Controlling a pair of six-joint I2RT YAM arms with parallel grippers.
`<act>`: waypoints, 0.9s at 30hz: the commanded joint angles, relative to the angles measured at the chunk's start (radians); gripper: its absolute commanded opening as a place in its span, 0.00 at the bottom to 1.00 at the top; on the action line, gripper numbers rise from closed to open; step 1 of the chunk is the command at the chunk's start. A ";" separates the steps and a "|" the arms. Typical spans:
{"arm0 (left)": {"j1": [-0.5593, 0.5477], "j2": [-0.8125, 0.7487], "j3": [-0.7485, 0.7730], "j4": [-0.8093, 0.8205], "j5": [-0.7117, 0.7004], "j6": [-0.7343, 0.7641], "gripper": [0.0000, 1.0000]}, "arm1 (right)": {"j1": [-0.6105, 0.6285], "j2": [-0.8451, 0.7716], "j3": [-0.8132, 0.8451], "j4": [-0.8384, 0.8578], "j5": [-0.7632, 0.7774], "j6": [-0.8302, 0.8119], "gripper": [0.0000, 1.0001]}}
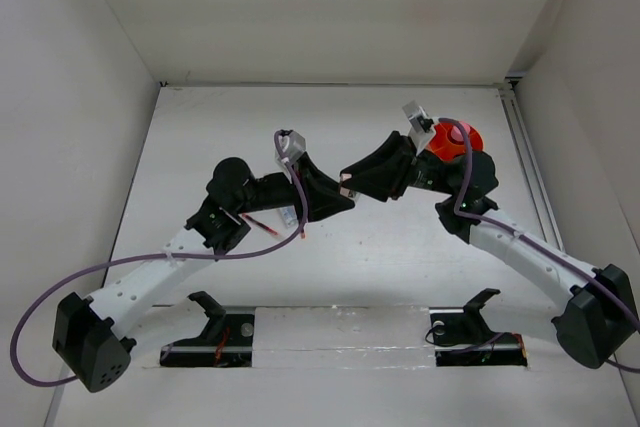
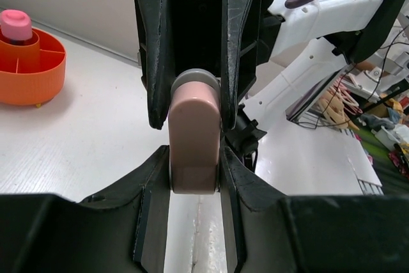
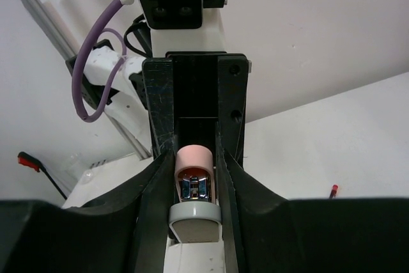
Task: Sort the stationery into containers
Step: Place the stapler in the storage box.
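top external shows both arms meeting over the table [image 1: 400, 257], grip hidden, left wrist shows left gripper [image 2: 195, 177] pinching pink mini stapler low, right gripper [image 2: 195, 119] clamped on its grey-ringed top, orange tub [image 2: 39, 76] holding pink-capped cylinder [image 2: 16, 27], only right wrist shows stapler's metal mechanism [image 3: 193, 187]

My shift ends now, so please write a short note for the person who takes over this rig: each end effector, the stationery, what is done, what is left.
Left end effector: shut on the pink mini stapler, held in the air over mid-table.
Right end effector: closed on the stapler's grey end from the opposite side, mid-handover.
Orange tub: far right of the table; the pink-capped cylinder stands in one compartment.
Done: that cylinder; the other compartments are mostly hidden.
Left: the stapler goes to the tub; a thin red pen lies on the table under the left arm.
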 commanded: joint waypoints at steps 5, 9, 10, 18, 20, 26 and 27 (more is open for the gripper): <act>-0.002 -0.042 0.020 -0.018 -0.173 0.014 0.34 | -0.002 -0.003 0.068 -0.043 -0.001 -0.060 0.00; -0.002 -0.061 0.039 -0.069 -0.273 0.005 0.95 | -0.069 -0.014 0.059 -0.075 -0.001 -0.071 0.00; -0.002 -0.061 0.039 -0.081 -0.282 0.005 1.00 | -0.090 -0.014 0.059 -0.075 -0.001 -0.083 0.00; -0.002 -0.070 0.040 -0.123 -0.310 -0.020 1.00 | -0.311 0.061 0.097 -0.084 -0.076 -0.117 0.00; -0.002 -0.070 0.040 -0.153 -0.341 -0.043 1.00 | -0.391 0.090 0.138 -0.075 -0.175 -0.156 0.00; -0.002 -0.044 0.138 -0.411 -0.492 -0.139 1.00 | -0.633 0.147 0.198 -0.080 -0.225 -0.432 0.00; -0.002 -0.033 0.160 -0.528 -0.517 -0.139 1.00 | -0.659 0.209 0.260 -0.080 -0.240 -0.442 0.00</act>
